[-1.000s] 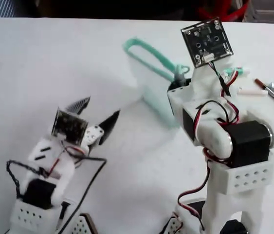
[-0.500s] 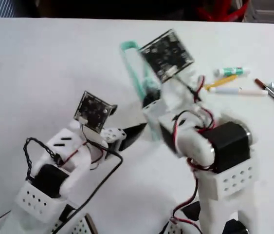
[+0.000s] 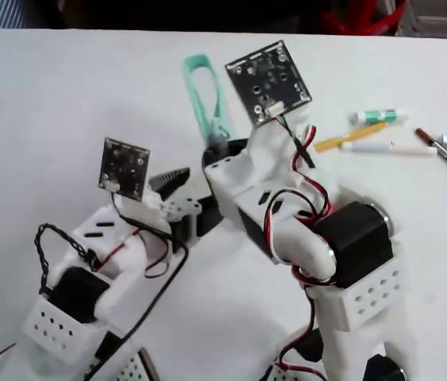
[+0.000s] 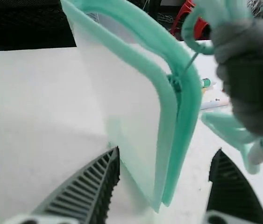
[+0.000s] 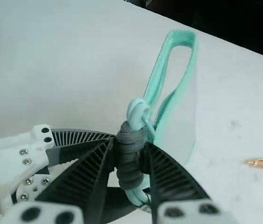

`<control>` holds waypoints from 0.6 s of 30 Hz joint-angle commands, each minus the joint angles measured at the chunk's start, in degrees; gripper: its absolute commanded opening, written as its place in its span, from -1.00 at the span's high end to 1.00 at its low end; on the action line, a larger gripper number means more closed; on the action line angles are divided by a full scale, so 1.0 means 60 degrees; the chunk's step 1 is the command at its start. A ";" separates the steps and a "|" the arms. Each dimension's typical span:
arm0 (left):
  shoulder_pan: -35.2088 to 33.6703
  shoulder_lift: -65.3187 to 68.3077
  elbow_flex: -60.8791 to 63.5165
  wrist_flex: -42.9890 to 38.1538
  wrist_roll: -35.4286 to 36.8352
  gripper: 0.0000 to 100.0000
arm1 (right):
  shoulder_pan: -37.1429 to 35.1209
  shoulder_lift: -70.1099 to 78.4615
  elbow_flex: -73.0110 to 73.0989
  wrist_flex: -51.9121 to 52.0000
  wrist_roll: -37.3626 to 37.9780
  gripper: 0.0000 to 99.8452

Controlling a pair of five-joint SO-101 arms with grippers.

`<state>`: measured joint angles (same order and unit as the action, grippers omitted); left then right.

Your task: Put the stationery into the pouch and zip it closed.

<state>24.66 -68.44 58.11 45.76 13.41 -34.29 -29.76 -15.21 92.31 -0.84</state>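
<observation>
White table (image 3: pixel 48 103), dark room (image 3: pixel 167 12) beyond

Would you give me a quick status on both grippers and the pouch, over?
Right gripper shut on grey zip pull of mint-green translucent pouch. Left gripper open, close by pouch's edge. Pens and pencil on white table, outside pouch.

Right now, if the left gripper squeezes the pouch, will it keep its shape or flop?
Likely floppy: the pouch has thin, see-through walls, so they would probably cave between the left gripper's open fingers. Its thicker green rim may hold some shape. It seems light, standing on edge by the pull in the right gripper.
</observation>
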 commanded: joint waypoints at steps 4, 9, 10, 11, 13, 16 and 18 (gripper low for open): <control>-0.0256 0.0125 0.0103 -0.1304 0.0117 0.39 | -0.1194 -0.0154 -0.0117 -0.0227 -0.0337 0.94; -0.1267 0.0125 0.0879 -0.2271 0.0117 0.39 | -0.1414 -0.0388 -0.0132 -0.0198 -0.0337 0.94; -0.1473 0.0125 0.0952 -0.2359 0.0117 0.39 | -0.1414 -0.0476 -0.0103 -0.0198 -0.0337 0.94; -0.1590 0.0125 0.0982 -0.2418 0.0117 0.41 | -0.1414 -0.0579 -0.0103 -0.0198 -0.0337 0.94; -0.1663 0.0081 0.0982 -0.2432 0.0103 0.48 | -0.1473 -0.0740 -0.0132 -0.0198 -0.0337 0.94; -0.1663 0.0051 0.1026 -0.2418 -0.0659 0.62 | -0.1414 -0.0842 -0.0117 -0.0227 -0.0322 0.94; -0.1663 0.0051 0.1026 -0.2374 -0.1363 0.74 | -0.1194 -0.0842 -0.0044 -0.0227 -0.0308 0.94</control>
<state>15.60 -67.91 64.44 32.66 11.82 -42.64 -33.10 -15.21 92.31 -2.24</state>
